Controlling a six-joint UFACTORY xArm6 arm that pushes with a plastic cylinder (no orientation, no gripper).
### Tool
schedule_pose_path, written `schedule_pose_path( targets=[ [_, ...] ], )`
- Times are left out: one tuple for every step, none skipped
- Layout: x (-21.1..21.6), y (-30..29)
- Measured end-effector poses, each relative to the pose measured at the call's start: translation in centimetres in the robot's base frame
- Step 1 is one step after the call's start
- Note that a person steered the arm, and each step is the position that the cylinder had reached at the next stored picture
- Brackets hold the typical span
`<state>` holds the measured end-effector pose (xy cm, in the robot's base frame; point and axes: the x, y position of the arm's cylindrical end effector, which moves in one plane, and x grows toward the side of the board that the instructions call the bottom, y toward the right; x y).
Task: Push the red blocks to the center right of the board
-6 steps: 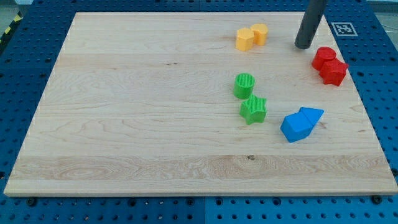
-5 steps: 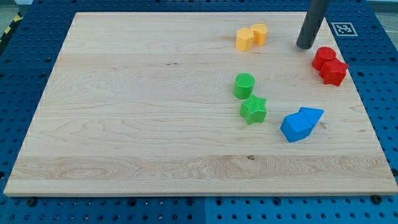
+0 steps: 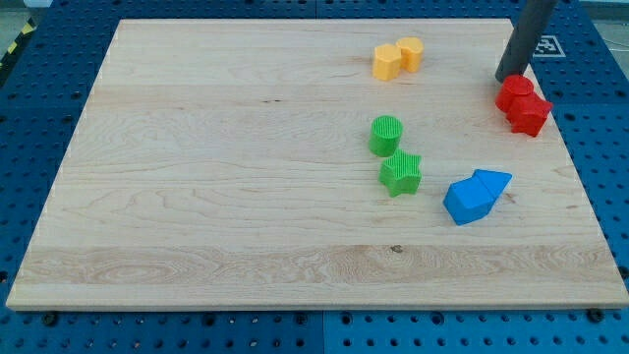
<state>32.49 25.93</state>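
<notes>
Two red blocks sit touching near the board's right edge, above its middle height: a round one (image 3: pixel 514 92) and a chunkier one (image 3: pixel 529 113) just below and right of it. My tip (image 3: pixel 511 77) stands right at the top edge of the round red block, touching or nearly touching it. The dark rod rises from there to the view's top.
Two yellow blocks (image 3: pixel 397 57) lie together at the top, left of my tip. A green cylinder (image 3: pixel 386 135) and a green star (image 3: pixel 401 173) sit at centre right. Two blue blocks (image 3: pixel 476 195) lie touching below the red ones. The wooden board (image 3: pixel 216 177) ends just right of the red blocks.
My tip has moved to the right, from the open board left of the red blocks to the top of the round red block. The red blocks have barely shifted.
</notes>
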Motion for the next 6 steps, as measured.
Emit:
schedule_pose_path(
  targets=[
    [0.9,0.6],
    [0.9,0.6],
    [1.3,1.2],
    [1.8,1.8],
    [2.7,2.2],
    [3.7,2.3]
  ],
)
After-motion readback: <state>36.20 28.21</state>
